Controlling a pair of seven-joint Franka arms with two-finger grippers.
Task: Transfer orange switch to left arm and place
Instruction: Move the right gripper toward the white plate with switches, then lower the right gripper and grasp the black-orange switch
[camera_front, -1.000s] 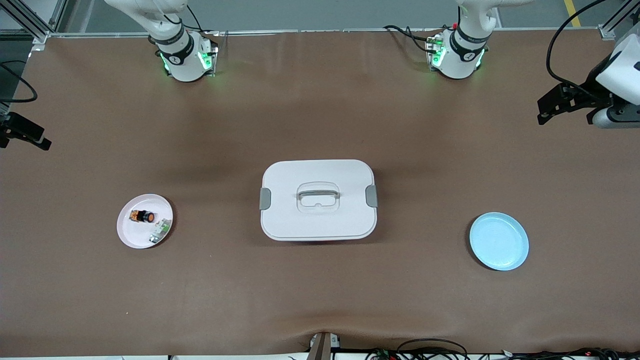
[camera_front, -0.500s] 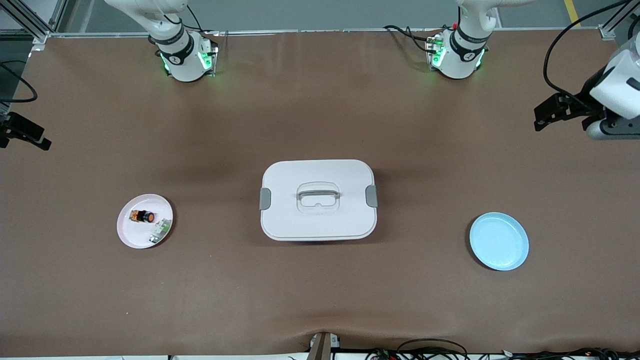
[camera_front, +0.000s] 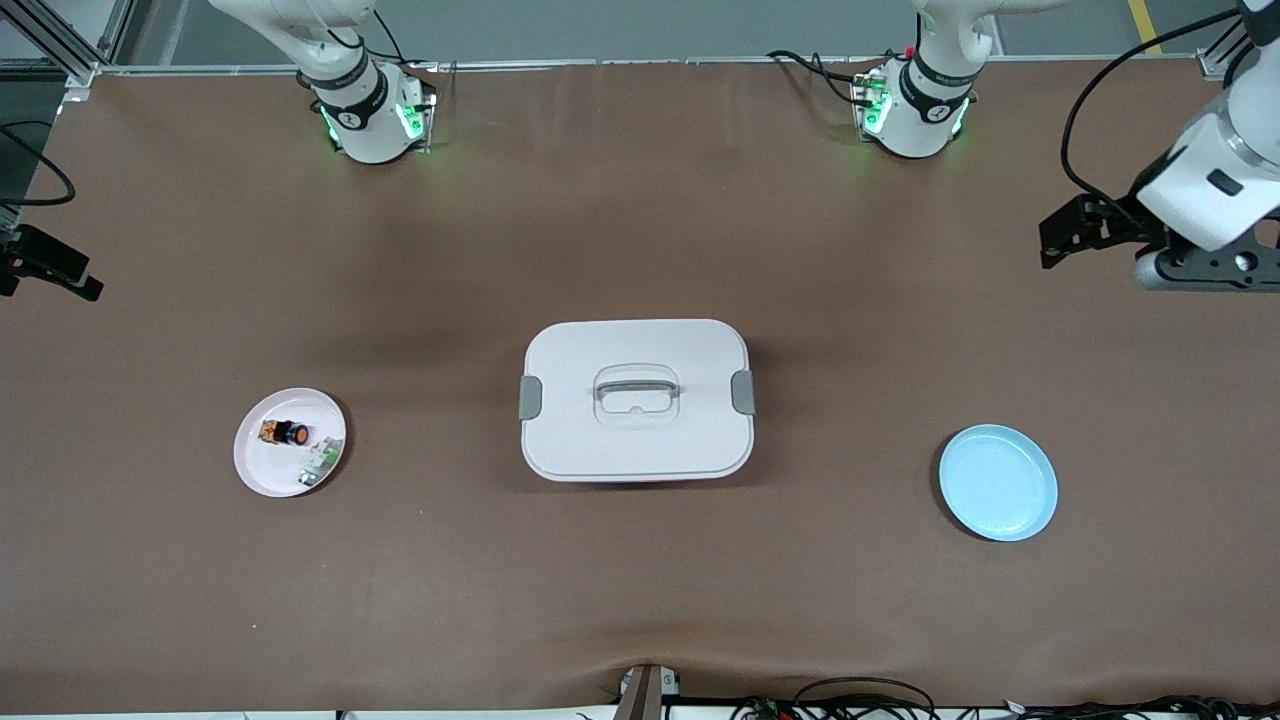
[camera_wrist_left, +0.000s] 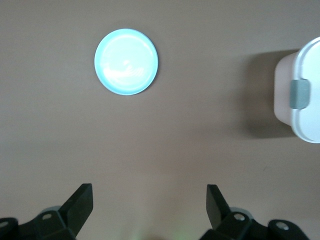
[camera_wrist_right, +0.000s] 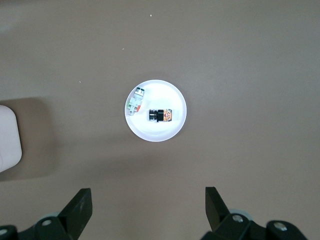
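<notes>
The tiny black push-button orange switch (camera_front: 283, 432) with its round orange cap is lying on a white round plate (camera_front: 262, 466) toward the right arm's end of the table, beside a small green-and-white component (camera_front: 322, 461). The large white plastic box (camera_front: 636, 440) with grey latches is sitting mid-table, and a pale blue round plate (camera_front: 998, 483) is lying toward the left arm's end. The left gripper (camera_wrist_left: 149, 202) is hanging wide open and empty above the table. The right gripper (camera_wrist_right: 148, 202) is hovering over the table near the white plate, spread wide, gripping nothing
</notes>
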